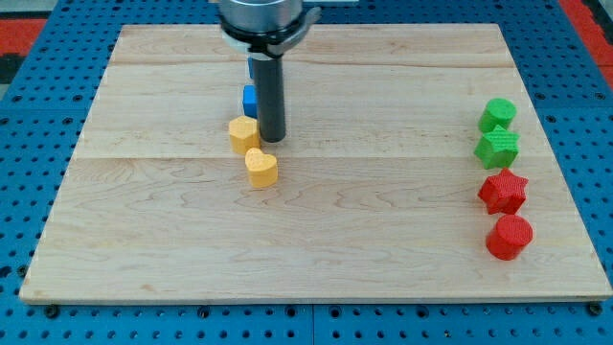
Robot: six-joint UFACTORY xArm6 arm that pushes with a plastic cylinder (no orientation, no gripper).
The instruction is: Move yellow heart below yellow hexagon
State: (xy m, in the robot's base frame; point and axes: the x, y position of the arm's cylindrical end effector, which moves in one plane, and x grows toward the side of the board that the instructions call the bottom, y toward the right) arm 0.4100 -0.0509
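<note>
Pale wooden board (316, 230) on a blue pegboard bench (29, 316); the dark rod has no fingers, and my tip (272, 140) stands just right of the yellow hexagon (243, 134), toward the far edge left of centre. The yellow heart (261, 167), lobes upward, sits just below and right of the hexagon, a blue block (249, 100) partly hidden behind the rod. Near the right edge, top to bottom: green block (497, 115), green star (497, 148), red star (503, 191), red block (508, 236).
</note>
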